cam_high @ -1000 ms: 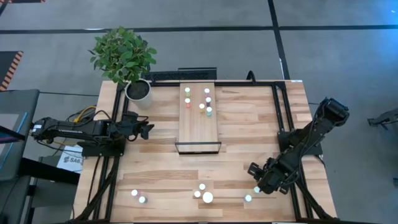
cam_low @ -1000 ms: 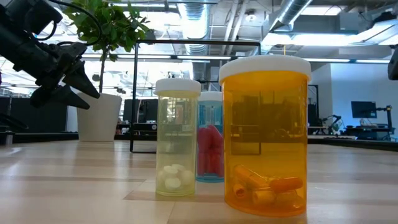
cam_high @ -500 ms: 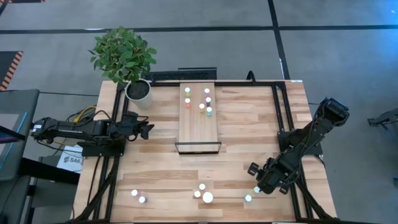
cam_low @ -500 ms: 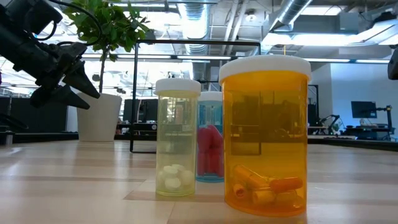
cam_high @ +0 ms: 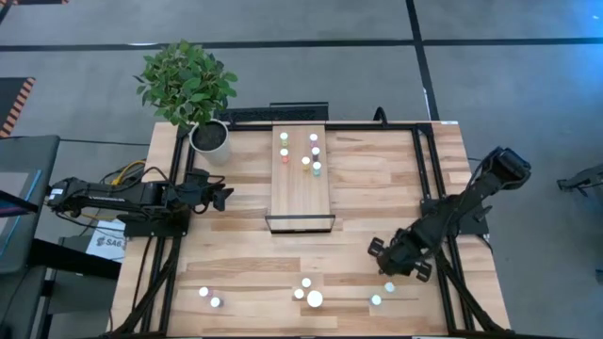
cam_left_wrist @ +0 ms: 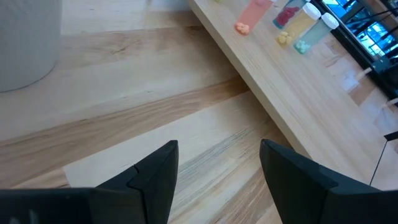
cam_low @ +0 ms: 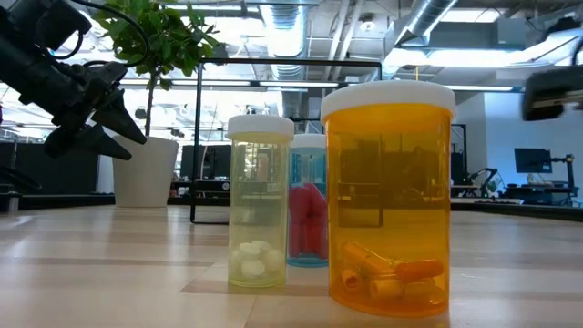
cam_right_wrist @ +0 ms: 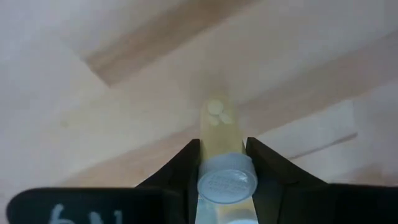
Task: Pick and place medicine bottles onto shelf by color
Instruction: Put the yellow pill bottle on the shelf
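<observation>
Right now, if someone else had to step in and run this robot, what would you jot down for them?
Right gripper: shut on a yellow bottle, lifted over the table's near right part.
Left gripper: open, empty, waiting at the table's left side.
Shelf: six bottles already stand at its far end.
Left on the table along the near edge: two at the left, three in the middle including the big orange bottle, two at the right.
Next: probably carry the yellow one to the shelf, then fetch the rest.

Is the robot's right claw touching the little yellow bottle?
Touching. The right wrist view shows the right gripper shut on the yellow bottle, a dark finger pressed against each side, with no gap.
</observation>
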Controlling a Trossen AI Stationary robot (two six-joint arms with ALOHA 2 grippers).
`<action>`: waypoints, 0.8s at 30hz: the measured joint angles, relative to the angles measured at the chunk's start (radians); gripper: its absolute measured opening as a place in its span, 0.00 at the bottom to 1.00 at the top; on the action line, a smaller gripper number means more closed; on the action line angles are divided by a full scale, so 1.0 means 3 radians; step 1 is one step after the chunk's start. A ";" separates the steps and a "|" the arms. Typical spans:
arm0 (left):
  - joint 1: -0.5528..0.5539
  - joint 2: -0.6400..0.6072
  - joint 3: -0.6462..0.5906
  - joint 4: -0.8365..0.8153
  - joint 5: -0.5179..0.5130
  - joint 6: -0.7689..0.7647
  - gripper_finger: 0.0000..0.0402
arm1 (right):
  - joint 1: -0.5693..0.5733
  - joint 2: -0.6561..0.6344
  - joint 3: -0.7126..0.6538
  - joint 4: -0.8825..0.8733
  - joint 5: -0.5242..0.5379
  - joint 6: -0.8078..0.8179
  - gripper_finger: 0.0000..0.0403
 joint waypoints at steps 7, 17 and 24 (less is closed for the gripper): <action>0.0000 0.0000 0.0000 0.0000 -0.0001 0.0000 0.53 | -0.0502 -0.0241 0.0000 -0.0303 -0.0088 -0.0386 0.30; 0.0000 -0.0001 0.0000 -0.0004 0.0000 0.0000 0.53 | -0.1606 -0.0187 0.0397 -0.0922 -0.0244 -0.1368 0.30; 0.0001 -0.0001 0.0000 -0.0016 0.0000 0.0000 0.53 | -0.2343 0.0091 0.0943 -0.1271 -0.0077 -0.2120 0.30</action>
